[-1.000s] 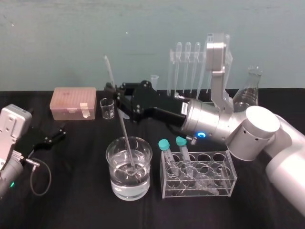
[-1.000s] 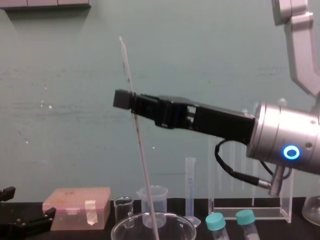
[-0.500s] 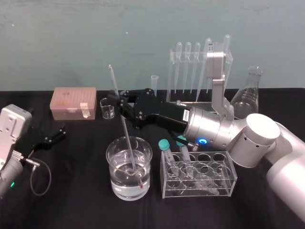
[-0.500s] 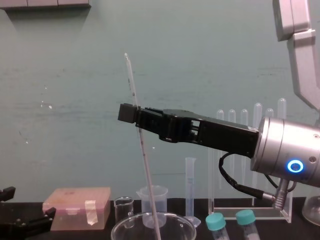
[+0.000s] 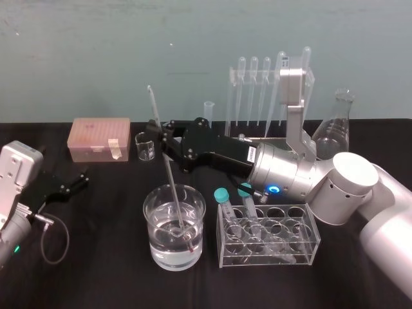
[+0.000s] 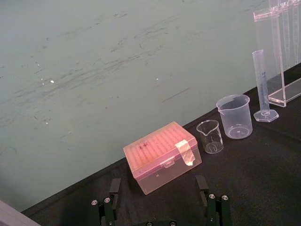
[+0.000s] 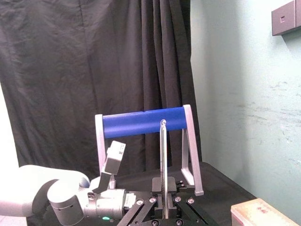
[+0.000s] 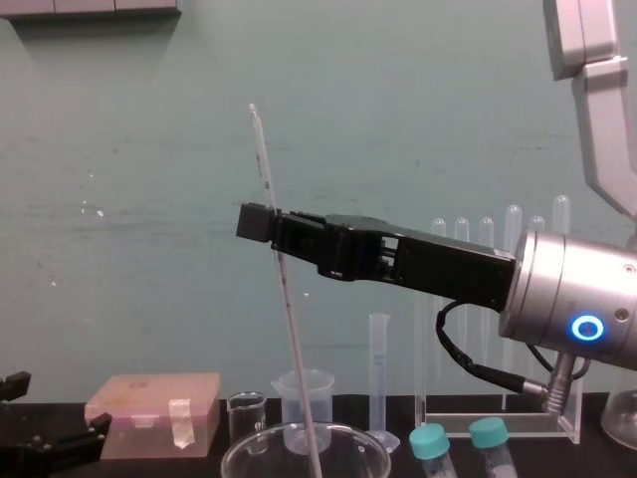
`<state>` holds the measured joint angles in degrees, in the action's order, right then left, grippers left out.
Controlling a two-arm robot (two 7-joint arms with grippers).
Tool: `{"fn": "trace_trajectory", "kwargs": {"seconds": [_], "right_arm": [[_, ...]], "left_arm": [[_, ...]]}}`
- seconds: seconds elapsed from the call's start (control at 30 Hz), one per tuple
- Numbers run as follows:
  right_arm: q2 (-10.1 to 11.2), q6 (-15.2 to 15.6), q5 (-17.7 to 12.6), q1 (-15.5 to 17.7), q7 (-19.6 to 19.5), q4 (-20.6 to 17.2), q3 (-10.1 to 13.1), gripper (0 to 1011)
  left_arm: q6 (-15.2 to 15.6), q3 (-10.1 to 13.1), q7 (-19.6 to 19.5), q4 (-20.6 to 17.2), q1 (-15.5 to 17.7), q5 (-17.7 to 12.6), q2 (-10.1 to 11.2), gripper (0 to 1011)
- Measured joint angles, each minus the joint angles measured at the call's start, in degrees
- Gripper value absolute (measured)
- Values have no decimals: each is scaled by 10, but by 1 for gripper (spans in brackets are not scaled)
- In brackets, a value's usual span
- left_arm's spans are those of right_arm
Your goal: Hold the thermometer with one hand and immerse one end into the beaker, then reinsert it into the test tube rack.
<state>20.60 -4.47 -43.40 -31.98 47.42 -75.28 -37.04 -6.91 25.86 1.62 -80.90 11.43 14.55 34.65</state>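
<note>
**Thermometer point(image 8: 294, 339) pinched in the right gripper point(image 8: 261, 221), lower end in the beaker point(image 5: 152, 232)**

On your black worktop point(image 5: 103, 270) the right arm reaches across from the robot's right, its blue ring lit. The fingers are closed narrow on the one thermometer. They pinch it well above its middle, so a short length stands up past the fingertips and the long part runs down below them. In the right wrist view the rod rises straight out from between the two fingers, centred. In the chest view it tilts, top leaning to the robot's left. Its lower end sits inside the beaker, under the water point(image 5: 172, 251).

The left gripper point(image 5: 74, 181) lies low at the worktop's left edge. Its fingers are spread wide with nothing between them.

At the back stands one clear pipette stand point(image 8: 498, 426). You can count five pipette point(image 5: 253, 90) tops in the head view, though the arm's upper link covers part of the stand.

One test tube rack point(image 5: 283, 257) stands just right of the beaker, close but apart from it. It carries two teal-capped tubes point(image 5: 225, 206) at its left end.

There is one wide beaker, partly filled, in front of the gripper.

One pink lidded box point(image 5: 100, 138) sits at the back left, and one conical flask point(image 5: 335, 125) at the back right.

Between them stand, one of each, a graduated cylinder point(image 6: 261, 82), a spouted plastic beaker point(image 6: 233, 117) and a small glass beaker point(image 6: 210, 136).
</note>
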Motion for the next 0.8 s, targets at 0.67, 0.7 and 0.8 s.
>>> {"fn": "trace_trajectory", "kwargs": {"seconds": [0.67,0.7,0.8], "right_arm": [[0,5,-2,2,-4,0,4,56],[0,5,-2,2,-4,0,4,56],[-1,6,-2,2,-3,0,4,56]], "left_arm": [[0,0,0,0,0,0,0,1008],[0,0,0,0,0,0,0,1008],[0,0,0,0,0,0,0,1008]]}}
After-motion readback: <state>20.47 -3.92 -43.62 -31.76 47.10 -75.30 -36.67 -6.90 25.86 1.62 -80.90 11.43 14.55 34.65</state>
